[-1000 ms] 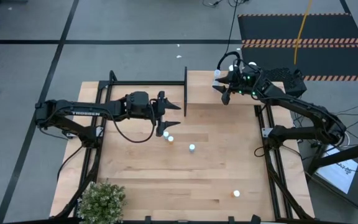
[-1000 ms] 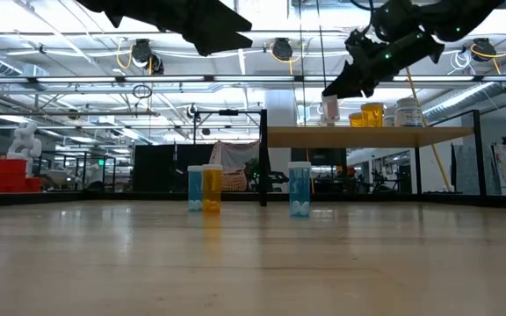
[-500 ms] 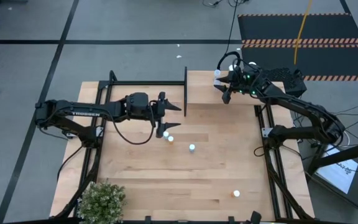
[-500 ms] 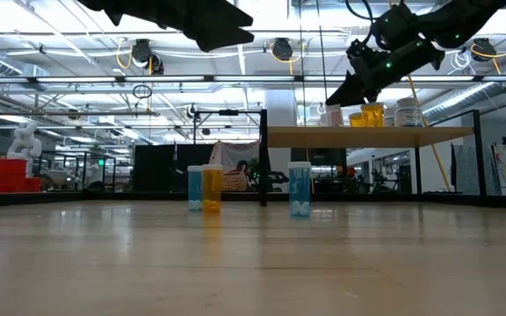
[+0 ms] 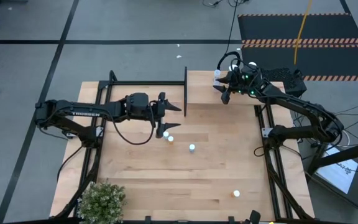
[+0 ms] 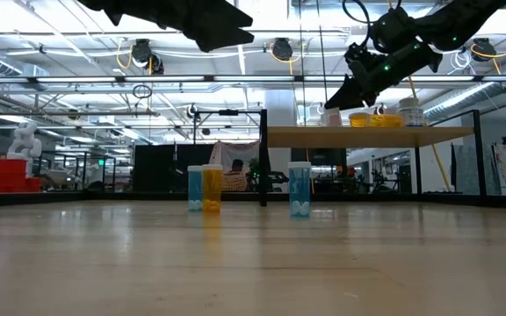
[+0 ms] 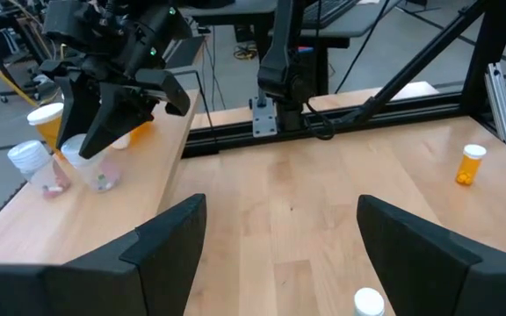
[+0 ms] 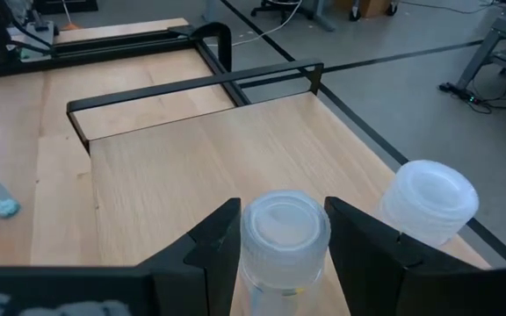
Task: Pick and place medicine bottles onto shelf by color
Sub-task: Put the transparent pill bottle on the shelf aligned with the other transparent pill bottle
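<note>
Bottles are crowding the far edge of the shelf (image 5: 205, 82), where my right claw (image 8: 284, 230) is pinching a clear bottle (image 8: 284, 235) by its white cap, one finger pressing on each side. The low view is showing this bottle (image 6: 330, 115) standing at the near end of the shelf's row, with my claw coming down on it from above. A larger white-capped bottle (image 8: 429, 200) is sitting just beside it, close enough to be obstructing the outer finger. Further along the shelf, orange bottles (image 6: 367, 118) and a larger white bottle (image 6: 411, 112) are standing. The black upright edge (image 5: 185, 91) is closing off the shelf's left end. My left claw (image 5: 169, 107) is hovering over the table near that edge, fingers spread wide and holding nothing. Under and just beyond it, three bottles are standing on the tabletop: a blue bottle (image 6: 195, 188) and an orange bottle (image 6: 212, 188) touching or nearly so, and a second blue bottle (image 6: 299, 189) apart from them. A lone orange bottle (image 5: 235, 194) is standing well apart, toward the table's near right corner. A potted plant (image 5: 101, 199) is occupying the near left corner.
</note>
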Robot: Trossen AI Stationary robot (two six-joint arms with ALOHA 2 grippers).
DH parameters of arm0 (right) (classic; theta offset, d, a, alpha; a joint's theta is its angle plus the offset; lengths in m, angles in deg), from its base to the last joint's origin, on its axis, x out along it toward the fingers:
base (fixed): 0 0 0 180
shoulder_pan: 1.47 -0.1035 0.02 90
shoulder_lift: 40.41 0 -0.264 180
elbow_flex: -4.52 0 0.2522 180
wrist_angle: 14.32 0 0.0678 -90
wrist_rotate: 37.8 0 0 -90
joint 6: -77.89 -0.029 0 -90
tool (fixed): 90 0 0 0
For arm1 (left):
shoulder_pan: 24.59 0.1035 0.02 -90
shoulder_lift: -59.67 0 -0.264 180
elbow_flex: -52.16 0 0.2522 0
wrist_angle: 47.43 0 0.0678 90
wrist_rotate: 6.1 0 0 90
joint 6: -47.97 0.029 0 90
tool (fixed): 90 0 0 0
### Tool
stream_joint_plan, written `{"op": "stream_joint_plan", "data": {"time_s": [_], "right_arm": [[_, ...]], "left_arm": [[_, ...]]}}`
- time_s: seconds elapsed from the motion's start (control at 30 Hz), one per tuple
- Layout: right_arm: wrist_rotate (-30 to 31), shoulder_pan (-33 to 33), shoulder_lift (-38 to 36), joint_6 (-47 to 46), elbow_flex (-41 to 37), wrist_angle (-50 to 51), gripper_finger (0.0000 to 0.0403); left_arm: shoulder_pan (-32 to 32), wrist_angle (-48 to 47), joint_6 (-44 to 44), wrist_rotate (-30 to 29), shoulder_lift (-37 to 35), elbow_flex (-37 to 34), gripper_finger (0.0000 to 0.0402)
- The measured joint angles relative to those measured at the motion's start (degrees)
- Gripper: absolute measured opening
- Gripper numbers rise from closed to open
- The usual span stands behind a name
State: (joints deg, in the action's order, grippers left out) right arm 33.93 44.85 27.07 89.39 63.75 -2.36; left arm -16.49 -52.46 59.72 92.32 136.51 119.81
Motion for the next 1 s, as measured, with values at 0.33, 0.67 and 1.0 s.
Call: {"op": "stream_joint_plan", "data": {"time_s": [0.33, 0.67, 1.0], "right_arm": [[0.0, 0.0, 0.0, 1.0, 0.0, -0.1, 0.0153], [0.1, 0.0, 0.0, 1.0, 0.0, -0.1, 0.0153], [0.1, 0.0, 0.0, 1.0, 0.0, -0.1, 0.0168]], "left_arm": [[0.0, 0.0, 0.0, 0.0, 0.0, 0.0, 0.0296], [0.0, 0.0, 0.0, 0.0, 0.0, 0.0, 0.0296], [0.0, 0.0, 0.0, 0.0, 0.0, 0.0, 0.0296]]}}
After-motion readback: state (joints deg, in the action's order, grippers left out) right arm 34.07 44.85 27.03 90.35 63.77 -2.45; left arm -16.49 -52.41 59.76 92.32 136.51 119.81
